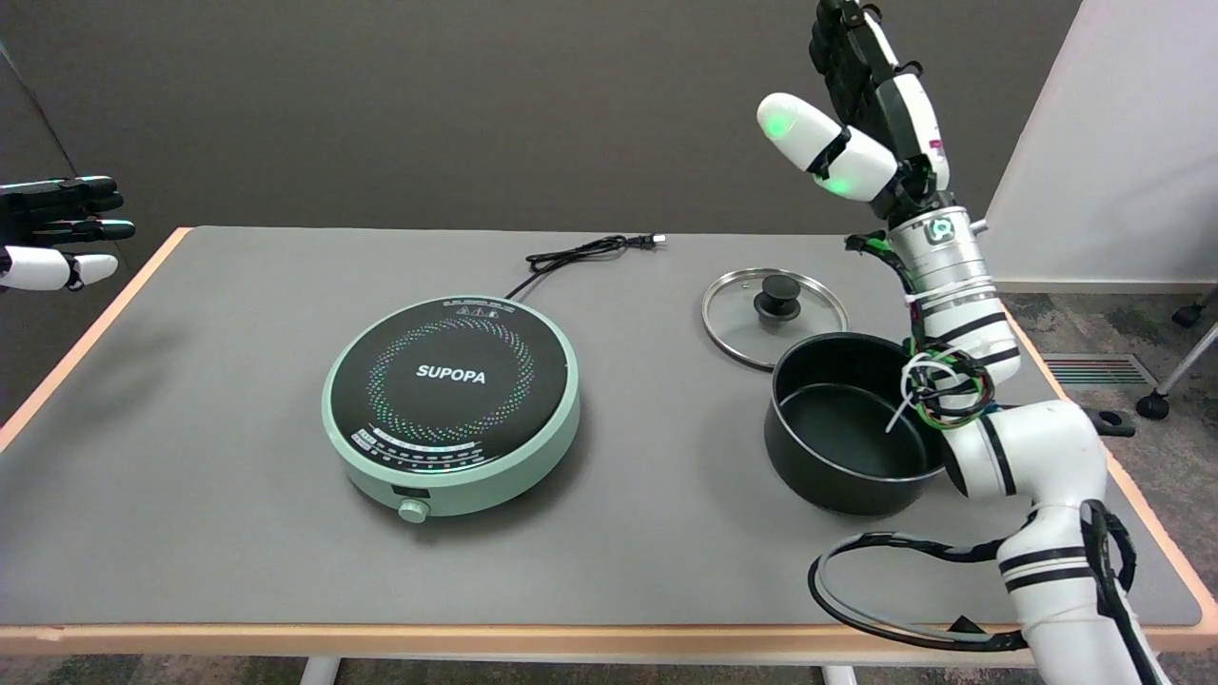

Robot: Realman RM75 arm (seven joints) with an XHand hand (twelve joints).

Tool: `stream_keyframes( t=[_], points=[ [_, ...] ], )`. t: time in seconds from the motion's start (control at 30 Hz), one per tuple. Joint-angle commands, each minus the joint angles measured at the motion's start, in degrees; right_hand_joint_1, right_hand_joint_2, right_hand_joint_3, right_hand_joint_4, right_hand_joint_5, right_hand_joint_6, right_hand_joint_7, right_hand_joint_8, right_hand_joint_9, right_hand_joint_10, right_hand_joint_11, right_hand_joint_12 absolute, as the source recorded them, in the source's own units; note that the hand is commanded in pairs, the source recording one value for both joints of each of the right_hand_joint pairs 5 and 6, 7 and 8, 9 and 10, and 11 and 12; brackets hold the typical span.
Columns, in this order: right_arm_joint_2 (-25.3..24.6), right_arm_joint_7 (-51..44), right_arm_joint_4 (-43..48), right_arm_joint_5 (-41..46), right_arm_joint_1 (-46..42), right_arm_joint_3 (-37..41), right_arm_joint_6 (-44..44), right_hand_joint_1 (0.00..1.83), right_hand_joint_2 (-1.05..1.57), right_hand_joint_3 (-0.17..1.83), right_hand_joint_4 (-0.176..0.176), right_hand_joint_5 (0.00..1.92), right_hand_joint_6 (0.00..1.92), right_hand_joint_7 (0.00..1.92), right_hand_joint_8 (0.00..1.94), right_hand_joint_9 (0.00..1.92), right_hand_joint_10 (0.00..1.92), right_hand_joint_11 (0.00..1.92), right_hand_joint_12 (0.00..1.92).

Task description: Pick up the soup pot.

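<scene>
A grey counter [190,533] with a pale wooden edge is seen from above its near side, against a dark wall.

At the far left edge, above the counter's left corner, the idle left robot hand [57,231] is held in the air, its black fingers extended toward the right.

Left of centre, a round mint-green induction hob [451,403] is set on the counter. Its black top is marked with the word SUPOPA inside a ring of coloured dots, and a small knob is seen on its near side. A black power cord [580,253] is trailed from the hob's far side toward the back of the counter, where its plug lies unconnected.

Right of centre, a glass lid [774,314] with a black knob is laid flat on the counter. Just in front of it, at its near right rim, the black soup pot [842,428] is placed upright and uncovered. The pot's long black handle is pointed right, toward the counter's right edge, and is largely hidden behind the arm.

At the upper right, the right robot hand [856,105] is raised high above the pot and lid, well apart from both. Nothing is held in it: its fingers are stretched upward and the white thumb is spread out to the left, with green lights seen on the thumb. The white right arm [1037,476] is bent upward from the lower right corner, crossing in front of the pot's right rim.
</scene>
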Motion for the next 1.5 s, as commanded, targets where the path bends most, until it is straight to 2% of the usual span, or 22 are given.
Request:
stream_keyframes(
  t=[0.03,0.17,0.27,0.3,0.33,0.5,0.73,0.77,0.8,1.1,1.5],
  points=[
    [0.19,-0.41,6.52,0.00,-4.17,3.52,4.33,0.81,0.47,0.34,-0.079,0.09,0.09,0.09,0.09,0.09,0.09,0.09,0.09],
    [0.19,-3.67,7.78,-0.08,-6.04,5.98,6.00,0.85,0.42,0.35,-0.106,0.08,0.08,0.08,0.08,0.08,0.08,0.08,0.08],
    [0.19,-10.72,8.14,-0.08,-6.92,8.90,5.92,0.93,0.20,0.57,-0.114,0.07,0.07,0.07,0.07,0.07,0.07,0.07,0.07],
    [0.19,-12.65,8.50,-0.08,-7.36,9.70,5.76,0.98,0.08,0.66,-0.105,0.07,0.07,0.07,0.07,0.07,0.07,0.07,0.07],
    [0.19,-15.34,9.14,-0.08,-7.99,10.77,5.64,0.99,0.00,0.69,-0.122,0.06,0.06,0.06,0.06,0.06,0.06,0.06,0.06],
    [-0.50,-23.64,12.65,-0.08,-10.86,14.44,5.43,1.06,-0.18,0.75,-0.140,0.06,0.06,0.06,0.06,0.06,0.06,0.06,0.06],
    [-1.34,-29.82,13.02,-0.08,-16.55,21.33,-6.48,1.11,-0.35,0.86,-0.111,0.05,0.05,0.05,0.05,0.05,0.05,0.05,0.05],
    [-1.61,-29.97,12.86,-0.08,-17.34,22.04,-7.86,1.11,-0.36,0.87,-0.094,0.05,0.05,0.05,0.05,0.05,0.05,0.05,0.05],
    [-1.81,-29.97,12.74,-0.08,-17.99,22.66,-8.43,1.12,-0.37,0.88,-0.053,0.05,0.05,0.05,0.05,0.05,0.05,0.05,0.05],
    [-1.58,-29.41,13.34,0.00,-23.75,32.66,-11.70,1.12,-0.42,0.90,-0.033,0.05,0.05,0.05,0.05,0.05,0.05,0.05,0.05],
    [-5.90,-29.41,13.10,0.00,-30.18,35.99,-16.15,1.13,-0.45,0.93,-0.028,0.04,0.04,0.04,0.04,0.04,0.04,0.04,0.04]
  ],
)
